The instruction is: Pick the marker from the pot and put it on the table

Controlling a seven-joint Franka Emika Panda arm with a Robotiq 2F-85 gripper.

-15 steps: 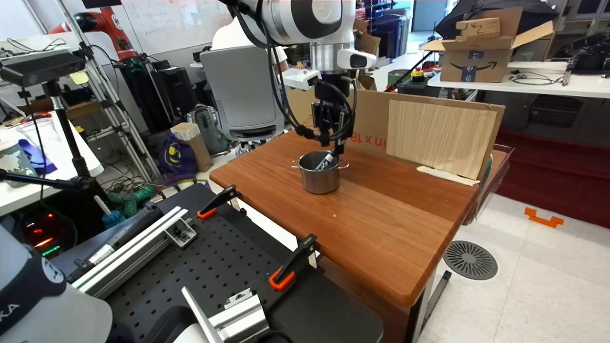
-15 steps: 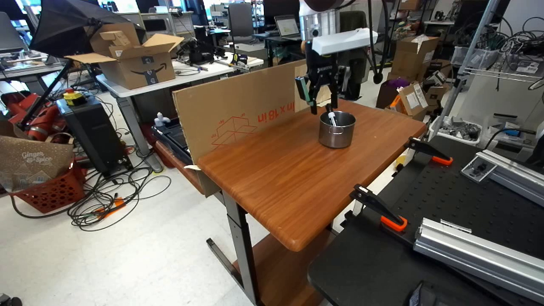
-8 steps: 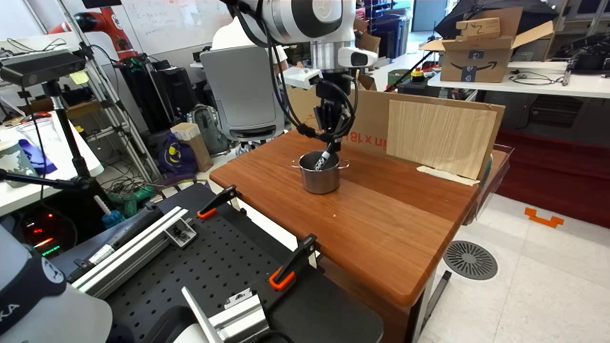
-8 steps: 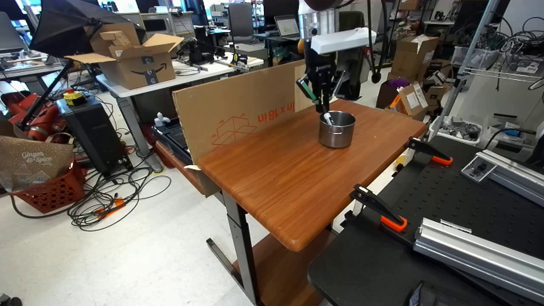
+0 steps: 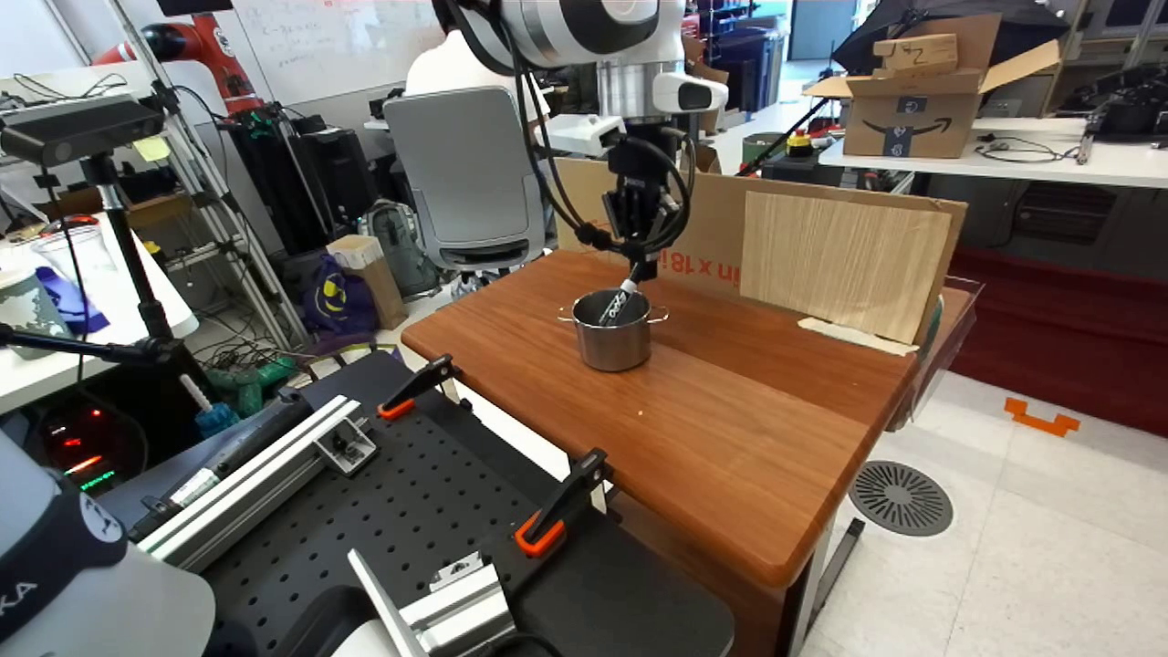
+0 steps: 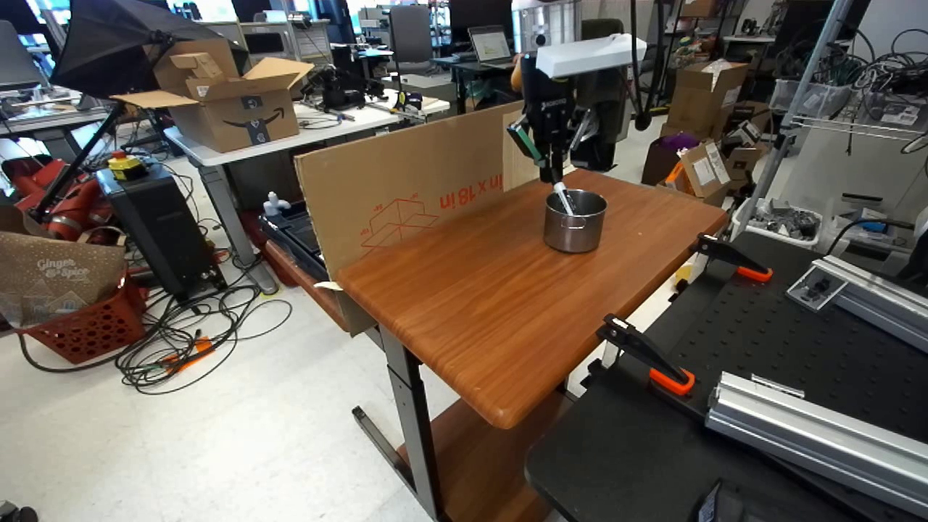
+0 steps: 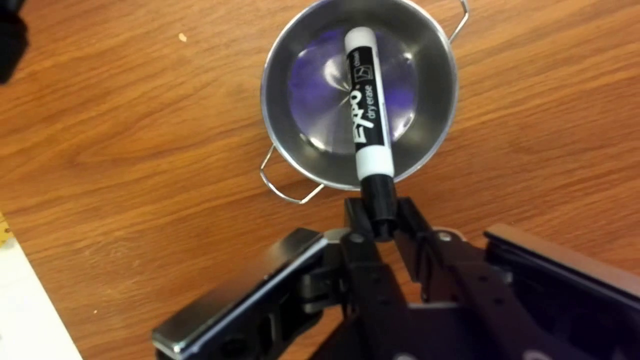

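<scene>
In the wrist view my gripper (image 7: 380, 210) is shut on the black cap of the marker (image 7: 368, 100). The marker is white with a black label, and its far end points down over the inside of the pot (image 7: 274, 95). In both exterior views the marker (image 5: 617, 303) leans, its lower part inside the pot (image 6: 573, 236). Whether its lower end touches the pot I cannot tell. The grey metal pot, with wire handles, stands upright on the reddish-brown table (image 5: 730, 420). My gripper (image 6: 552, 172) is just above the pot's rim, toward the cardboard.
A cardboard sheet (image 6: 406, 181) stands upright along one long edge of the table, with a pale wood-grain panel (image 5: 844, 265) on it. Along the opposite edge, a black bench (image 5: 438, 493) carries orange-tipped clamps (image 5: 561, 506) and metal rails.
My gripper's fingers have closed on the marker's cap. Since then the arm has risen a little, and the marker has come up slightly with it. The pot has stayed put.
</scene>
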